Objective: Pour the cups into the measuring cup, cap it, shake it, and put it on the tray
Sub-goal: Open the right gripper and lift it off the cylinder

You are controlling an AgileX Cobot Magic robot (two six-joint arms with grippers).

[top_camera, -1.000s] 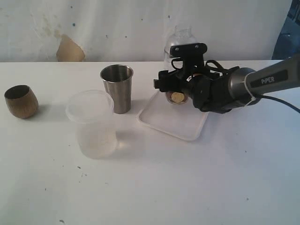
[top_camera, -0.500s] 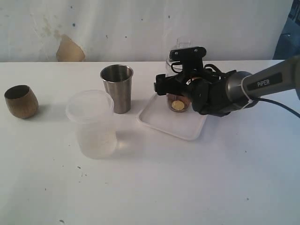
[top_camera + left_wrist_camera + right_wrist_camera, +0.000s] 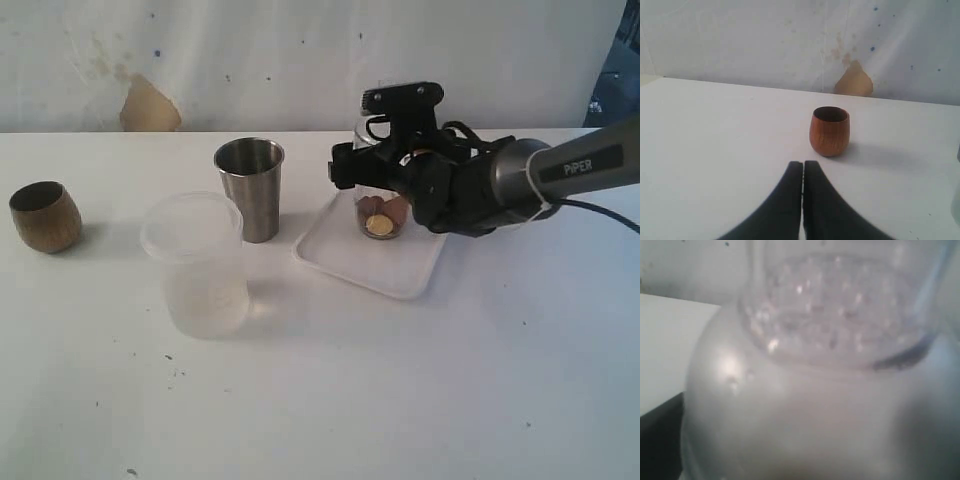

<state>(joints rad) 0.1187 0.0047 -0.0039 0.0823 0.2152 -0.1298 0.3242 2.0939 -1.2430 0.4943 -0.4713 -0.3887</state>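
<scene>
The clear measuring cup (image 3: 381,216), with brown and yellow pieces at its bottom, stands on the white tray (image 3: 350,262). My right gripper (image 3: 378,168) is open and straddles the cup's upper part; one black finger (image 3: 341,168) shows left of it. Its clear domed lid (image 3: 805,405) fills the right wrist view, blurred. The steel tumbler (image 3: 250,188) stands left of the tray, the frosted cup (image 3: 196,266) in front of that, and the wooden cup (image 3: 45,215) (image 3: 829,131) at far left. My left gripper (image 3: 803,164) is shut and empty, short of the wooden cup.
The white table (image 3: 400,400) runs wide in front of the cups and tray. A pale wall (image 3: 250,50) with a tan patch (image 3: 150,105) stands close behind the table's far edge. The right arm (image 3: 560,170) reaches in from the right.
The right gripper brought the measuring cup down onto the tray, then rose a little while the cup stayed put. The left gripper has not moved.
</scene>
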